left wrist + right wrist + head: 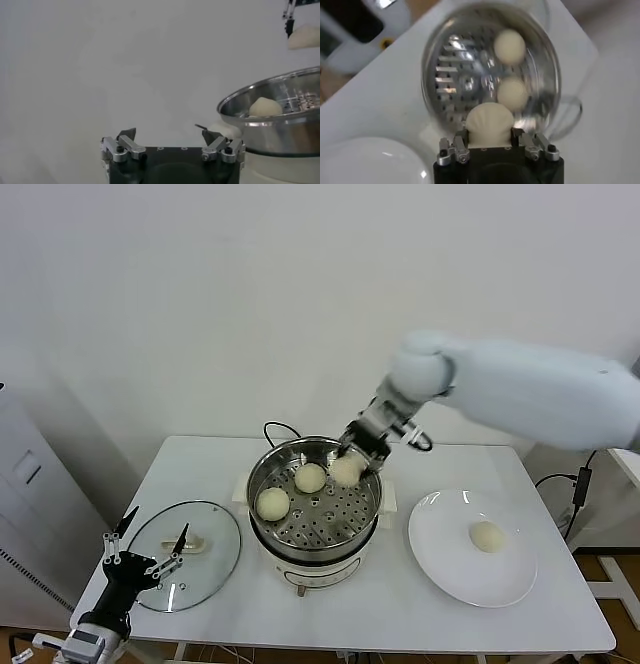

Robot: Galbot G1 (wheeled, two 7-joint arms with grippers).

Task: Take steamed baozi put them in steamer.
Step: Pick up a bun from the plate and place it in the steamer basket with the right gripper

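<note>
The steamer (264,482) is a shiny steel pot on a white base at the table's middle, with a perforated tray (450,75) inside. Two pale baozi lie on the tray, one (272,503) toward the front left and one (310,477) farther back. My right gripper (350,461) hangs over the pot's back right rim, shut on a third baozi (489,123) that fills the gap between its fingers. Another baozi (487,535) rests on the white plate (440,564) at the right. My left gripper (170,136) is parked open and holding nothing at the table's front left corner.
A round glass lid (215,559) with a white handle lies flat on the table left of the steamer, just beside my left gripper. A black cord (275,427) loops behind the pot. The white table ends close in front of the plate and lid.
</note>
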